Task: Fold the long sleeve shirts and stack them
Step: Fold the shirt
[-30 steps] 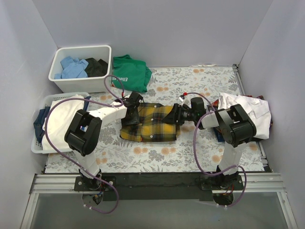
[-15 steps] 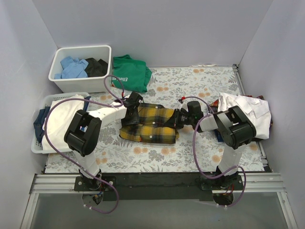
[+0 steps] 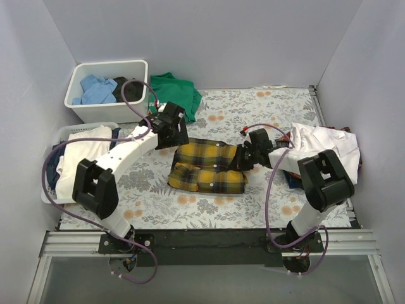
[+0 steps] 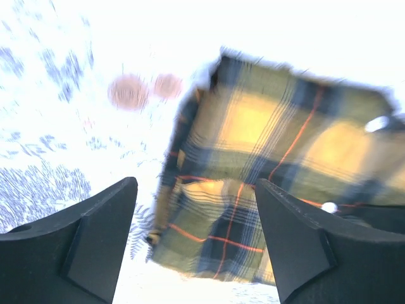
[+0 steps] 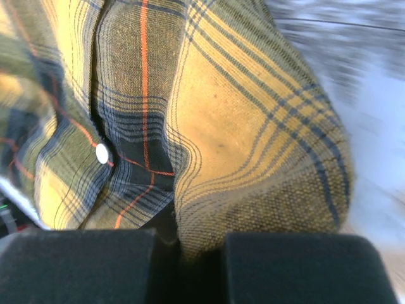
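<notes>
Shirt (image 3: 209, 168) with yellow and black squares lies folded and lumpy in the middle of the picture. Right claw (image 5: 190, 235) pinches its right edge. Left claw (image 4: 196, 185) is spread wide, holding nothing.

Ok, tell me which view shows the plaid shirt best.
Top external: the whole folded plaid shirt shows, with all its edges. The left wrist view catches most of it, but blurred and overexposed. The right wrist view shows only a close-up fold pinched in the right gripper.
</notes>
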Robot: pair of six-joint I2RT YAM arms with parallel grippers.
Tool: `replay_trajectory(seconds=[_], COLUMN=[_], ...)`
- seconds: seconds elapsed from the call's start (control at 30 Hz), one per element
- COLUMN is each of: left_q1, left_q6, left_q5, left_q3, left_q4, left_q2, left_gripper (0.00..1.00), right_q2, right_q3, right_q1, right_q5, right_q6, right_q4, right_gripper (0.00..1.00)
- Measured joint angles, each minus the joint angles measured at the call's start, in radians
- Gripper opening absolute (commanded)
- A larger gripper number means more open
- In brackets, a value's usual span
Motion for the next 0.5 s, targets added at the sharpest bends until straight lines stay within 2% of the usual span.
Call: replay_trajectory(seconds=[0.23, 0.5], left_q1=[0.029, 0.042], left_q6=[0.015, 0.02], left_q5=[0.0, 0.012], left_q3=[0.117, 0.148], left_q4=[-0.018, -0.068], left_q2=[-0.105, -0.105], left_gripper=[0.77, 0.77], right_q2=[-0.105, -0.189], right_q3=[0.196, 0.474], right_q1=[-0.064, -0.082], right_q5=[0.286, 0.651], right_q6=[-0.173, -0.345], right_q4=[-0.438, -0.686], right_gripper=[0.01, 0.01])
